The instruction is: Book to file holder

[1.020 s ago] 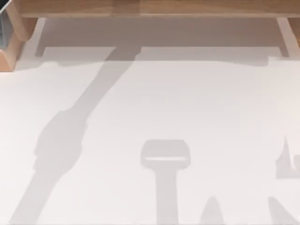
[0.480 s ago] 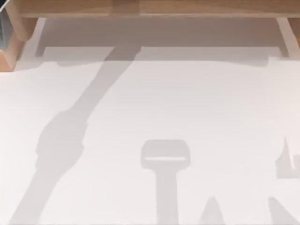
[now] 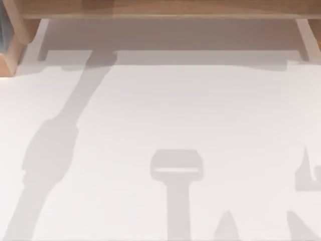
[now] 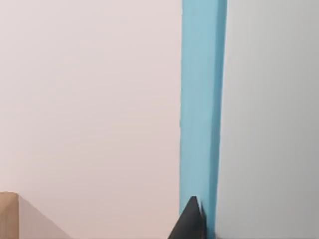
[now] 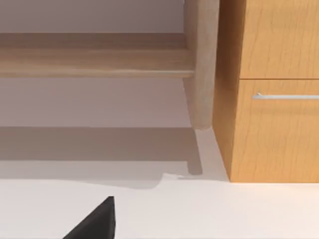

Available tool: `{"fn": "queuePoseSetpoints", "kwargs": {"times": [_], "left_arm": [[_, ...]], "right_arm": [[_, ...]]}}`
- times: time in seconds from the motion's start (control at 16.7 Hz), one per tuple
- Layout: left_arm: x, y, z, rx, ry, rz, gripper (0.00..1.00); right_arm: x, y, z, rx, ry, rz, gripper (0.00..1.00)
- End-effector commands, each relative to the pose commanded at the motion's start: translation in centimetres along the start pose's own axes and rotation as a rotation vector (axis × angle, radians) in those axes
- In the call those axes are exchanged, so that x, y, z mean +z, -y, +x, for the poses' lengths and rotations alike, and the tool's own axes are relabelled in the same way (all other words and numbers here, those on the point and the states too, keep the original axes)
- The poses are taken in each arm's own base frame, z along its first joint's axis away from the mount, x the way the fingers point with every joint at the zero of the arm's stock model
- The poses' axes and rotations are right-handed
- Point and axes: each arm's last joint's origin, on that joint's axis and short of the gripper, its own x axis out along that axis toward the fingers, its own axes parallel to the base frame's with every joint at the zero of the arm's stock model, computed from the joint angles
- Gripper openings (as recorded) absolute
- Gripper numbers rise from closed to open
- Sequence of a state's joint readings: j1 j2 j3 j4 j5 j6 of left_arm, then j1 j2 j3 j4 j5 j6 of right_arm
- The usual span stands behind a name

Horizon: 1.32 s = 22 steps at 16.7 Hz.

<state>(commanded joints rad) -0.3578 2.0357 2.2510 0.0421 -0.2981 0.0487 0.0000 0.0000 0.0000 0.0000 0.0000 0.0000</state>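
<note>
The book [image 4: 199,99] runs as a long blue band straight out from my left gripper [image 4: 198,225] in the left wrist view, with a pale grey face beside it. One black fingertip [image 4: 190,223] presses against the blue side, so the gripper is shut on the book. A thin bluish sliver [image 3: 2,30] shows at the top view's upper left edge; I cannot tell what it is. The file holder is out of view. A black part of my right gripper [image 5: 94,221] hangs low over the white table, facing the wooden furniture.
A wooden shelf [image 3: 160,9] spans the far edge of the white table [image 3: 200,110], with a wooden side piece [image 3: 12,47] at the far left. A wooden drawer cabinet [image 5: 274,99] and a shelf leg [image 5: 202,64] stand ahead of the right wrist.
The left arm's shadow on the table has slid to the left. The sliver at the upper left edge turned from grey to bluish. The shadows at the right have not moved.
</note>
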Motion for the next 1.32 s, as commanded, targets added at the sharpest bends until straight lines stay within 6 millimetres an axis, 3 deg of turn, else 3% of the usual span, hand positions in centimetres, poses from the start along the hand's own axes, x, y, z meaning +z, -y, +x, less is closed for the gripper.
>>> {"fn": "queuePoseSetpoints", "kwargs": {"times": [0.24,0.42,0.6,0.78,0.96,1.14,1.32], "left_arm": [[0.1,-8.6,0.9,0.043,0.173,0.088,0.00],[-1.3,-17.1,0.4,0.124,0.245,0.244,0.00],[-4.3,-26.4,-1.8,0.230,0.224,0.447,0.00],[-8.0,-35.3,-6.5,0.335,0.116,0.657,0.00],[-12.1,-42.0,-12.7,0.411,-0.055,0.839,0.00],[-16.2,-45.5,-18.8,0.427,-0.252,0.980,0.00],[-19.7,-46.2,-23.1,0.365,-0.420,1.092,0.00]], "right_arm": [[0.0,0.0,0.0,0.000,0.000,0.000,1.00],[0.0,0.0,0.0,0.000,0.000,0.000,1.00],[0.0,0.0,0.0,0.000,0.000,0.000,1.00],[0.0,0.0,0.0,0.000,0.000,0.000,1.00],[0.0,0.0,0.0,0.000,0.000,0.000,1.00],[0.0,0.0,0.0,0.000,0.000,0.000,1.00],[0.0,0.0,0.0,0.000,0.000,0.000,1.00]]}}
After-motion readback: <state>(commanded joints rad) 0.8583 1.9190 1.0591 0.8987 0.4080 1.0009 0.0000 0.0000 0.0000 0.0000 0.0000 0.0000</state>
